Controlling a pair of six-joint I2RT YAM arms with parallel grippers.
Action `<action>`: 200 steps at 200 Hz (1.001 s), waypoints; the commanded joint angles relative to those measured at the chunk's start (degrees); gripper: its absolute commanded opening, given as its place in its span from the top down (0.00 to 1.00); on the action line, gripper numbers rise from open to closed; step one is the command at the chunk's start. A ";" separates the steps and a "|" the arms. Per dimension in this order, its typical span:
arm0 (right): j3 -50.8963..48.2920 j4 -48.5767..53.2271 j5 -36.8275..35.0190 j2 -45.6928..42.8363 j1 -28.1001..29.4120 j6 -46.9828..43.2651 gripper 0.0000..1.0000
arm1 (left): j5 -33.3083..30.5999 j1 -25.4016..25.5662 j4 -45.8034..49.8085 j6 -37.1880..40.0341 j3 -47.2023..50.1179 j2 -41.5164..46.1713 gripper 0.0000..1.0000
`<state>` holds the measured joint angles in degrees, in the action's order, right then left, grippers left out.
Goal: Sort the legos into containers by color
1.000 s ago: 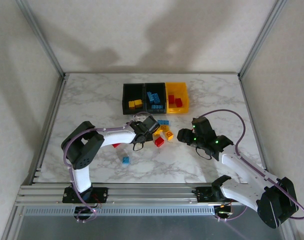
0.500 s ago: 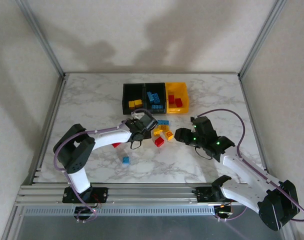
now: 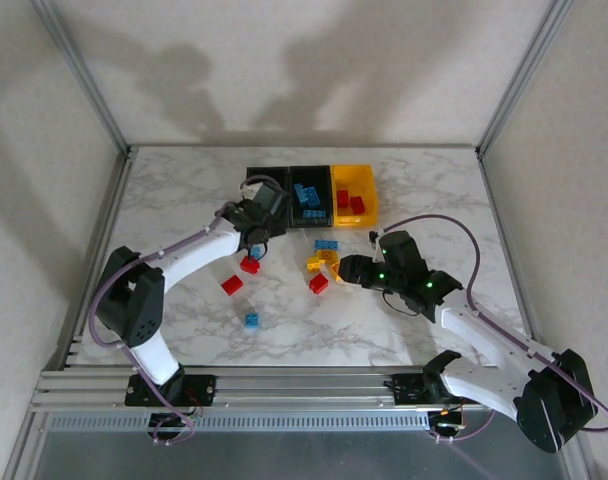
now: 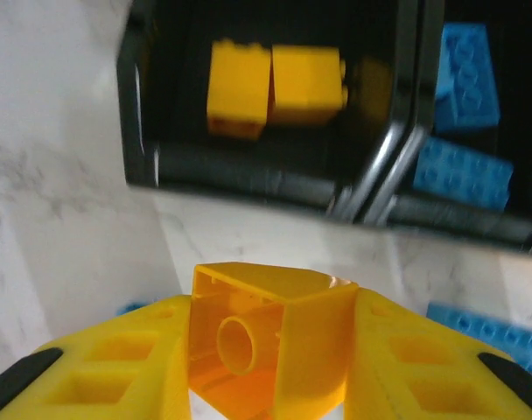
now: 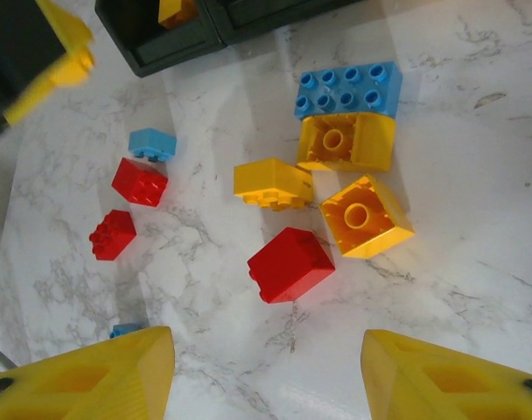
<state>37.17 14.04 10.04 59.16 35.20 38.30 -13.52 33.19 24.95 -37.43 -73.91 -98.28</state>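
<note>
Marbled worktop carries loose bricks while the left fingers, clamped on a yellow brick just short of the black bin of yellows, should clear its wall before releasing; right fingers hang apart.

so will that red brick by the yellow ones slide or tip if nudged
Probably slides rather than rolls: the red brick is blocky and flat-faced. It looks like hard glossy plastic, so likely stiff and slippery on the smooth marble table. Small, so probably light.
</note>
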 commanded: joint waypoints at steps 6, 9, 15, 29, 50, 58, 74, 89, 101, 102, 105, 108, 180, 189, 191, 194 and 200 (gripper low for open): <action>2.09 -2.41 1.31 1.09 0.81 -0.86 0.42 | -1.03 -2.69 2.76 4.31 -7.03 -4.70 0.66; 2.12 -2.60 1.31 1.25 0.83 -0.86 0.41 | -0.99 -3.02 2.86 4.66 -7.83 -5.37 0.66; 2.25 -2.70 1.36 1.63 0.96 -0.80 0.41 | -0.83 -3.64 3.20 5.17 -9.53 -6.65 0.66; 2.57 -2.96 1.22 2.34 1.11 -0.86 0.41 | -0.32 -4.93 4.02 6.15 -13.66 -10.27 0.66; 2.72 -3.24 1.12 3.38 1.27 -0.84 0.42 | 0.61 -6.46 5.15 7.01 -19.22 -15.39 0.66; 2.65 -3.30 1.00 3.64 1.28 -0.86 0.42 | 1.01 -6.94 5.40 7.23 -21.08 -17.20 0.66; 2.86 -3.24 0.68 4.24 1.29 -0.92 0.42 | 1.81 -7.65 6.86 7.43 -25.25 -21.21 0.66; 2.91 -3.32 0.60 4.67 1.27 -0.95 0.42 | 1.74 -7.96 7.56 7.69 -28.55 -24.26 0.66; 3.08 -3.25 0.50 4.99 1.29 -1.07 0.42 | 1.91 -8.22 8.33 7.67 -30.89 -26.50 0.65; 3.08 -3.24 0.50 5.04 1.32 -1.05 0.42 | 1.91 -8.27 8.39 7.70 -31.14 -26.69 0.65; 3.12 -3.23 0.49 5.13 1.28 -1.12 0.42 | 2.00 -8.31 8.54 7.68 -31.56 -27.15 0.65; 3.21 -3.19 0.44 5.17 1.30 -1.17 0.42 | 2.08 -8.32 8.72 7.75 -32.19 -27.62 0.65; 3.64 -2.53 -0.38 5.42 1.28 -1.65 0.42 | 2.02 -8.67 10.13 7.74 -36.13 -31.55 0.51; 3.64 -2.49 -0.38 5.35 1.30 -1.65 0.42 | 1.99 -8.67 10.15 7.88 -36.13 -31.39 0.51; 3.64 -2.48 -0.38 5.34 1.30 -1.65 0.42 | 2.05 -8.67 10.19 7.94 -36.13 -31.37 0.50; 3.69 -2.45 -0.38 5.35 1.28 -1.63 0.42 | 2.09 -8.67 10.16 7.98 -36.21 -31.32 0.50; 3.75 -2.28 -0.59 5.36 1.28 -1.65 0.42 | 2.02 -8.68 10.37 7.99 -36.29 -31.21 0.49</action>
<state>39.27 11.53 10.46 64.51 35.94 37.91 -11.77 24.95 32.49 -30.74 -108.44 -129.21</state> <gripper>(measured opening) 0.583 0.497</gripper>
